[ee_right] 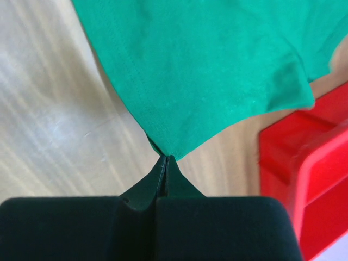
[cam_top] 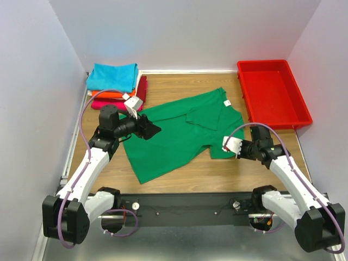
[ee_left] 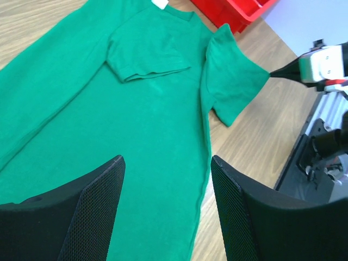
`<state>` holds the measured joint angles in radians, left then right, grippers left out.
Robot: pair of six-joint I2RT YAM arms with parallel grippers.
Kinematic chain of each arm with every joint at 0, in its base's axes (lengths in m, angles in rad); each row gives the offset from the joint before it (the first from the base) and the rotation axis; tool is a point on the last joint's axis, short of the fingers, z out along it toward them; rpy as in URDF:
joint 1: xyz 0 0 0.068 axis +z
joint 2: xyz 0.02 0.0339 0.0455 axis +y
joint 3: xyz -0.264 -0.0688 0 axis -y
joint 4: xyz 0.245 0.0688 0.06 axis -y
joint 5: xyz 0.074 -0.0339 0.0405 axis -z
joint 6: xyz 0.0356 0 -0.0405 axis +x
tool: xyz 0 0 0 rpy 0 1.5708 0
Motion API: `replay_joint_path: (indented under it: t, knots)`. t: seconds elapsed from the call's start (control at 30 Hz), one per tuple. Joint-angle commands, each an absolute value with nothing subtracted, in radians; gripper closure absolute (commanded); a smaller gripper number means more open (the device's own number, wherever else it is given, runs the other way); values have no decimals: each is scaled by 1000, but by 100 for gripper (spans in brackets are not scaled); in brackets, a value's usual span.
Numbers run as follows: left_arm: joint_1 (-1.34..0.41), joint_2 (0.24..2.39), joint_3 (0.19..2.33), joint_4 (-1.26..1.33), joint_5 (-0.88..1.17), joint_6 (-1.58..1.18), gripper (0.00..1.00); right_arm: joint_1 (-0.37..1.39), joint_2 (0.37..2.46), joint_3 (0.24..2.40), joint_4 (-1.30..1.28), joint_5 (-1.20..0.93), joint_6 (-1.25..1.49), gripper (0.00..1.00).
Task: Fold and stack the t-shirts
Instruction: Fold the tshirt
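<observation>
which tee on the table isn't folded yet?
The green t-shirt, spread out mid-table, one sleeve corner pinched in the right gripper. The rest sit folded in a pile at the far-left corner, turquoise tee on top.

- Left arm (cam_top: 89, 163): white link shells, black joint housings, looping purple cable (cam_top: 82, 122).
- Right arm (cam_top: 291, 174): matching white-and-black build, second purple cable (cam_top: 243, 125), white wrist box (cam_top: 232, 144).
- Jaws: black, mesh-textured inner pads (ee_left: 95, 217).
</observation>
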<state>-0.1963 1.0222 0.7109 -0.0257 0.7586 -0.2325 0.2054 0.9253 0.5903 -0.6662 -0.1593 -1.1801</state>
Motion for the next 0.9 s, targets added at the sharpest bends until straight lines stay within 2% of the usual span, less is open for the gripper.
replay_joint_path:
  t: [0.0, 0.1, 0.33, 0.57, 0.7, 0.87]
  knots:
    - [-244, 1008, 762, -82, 775, -236, 28, 190, 902, 563, -719, -108, -1201, 99]
    - [-294, 1015, 798, -165, 732, -253, 28, 167, 888, 586, -729, -106, -1197, 99]
    - [-526, 1009, 802, -377, 473, -366, 29, 150, 877, 728, -749, -201, -1089, 99]
    - [-592, 911, 749, -507, 324, -512, 31, 147, 911, 713, -752, -302, -1088, 99]
    - [-626, 930, 730, -599, 313, -596, 37, 149, 946, 715, -744, -324, -1091, 99]
    - [-681, 948, 712, -664, 265, -638, 37, 146, 976, 733, -723, -330, -1062, 99]
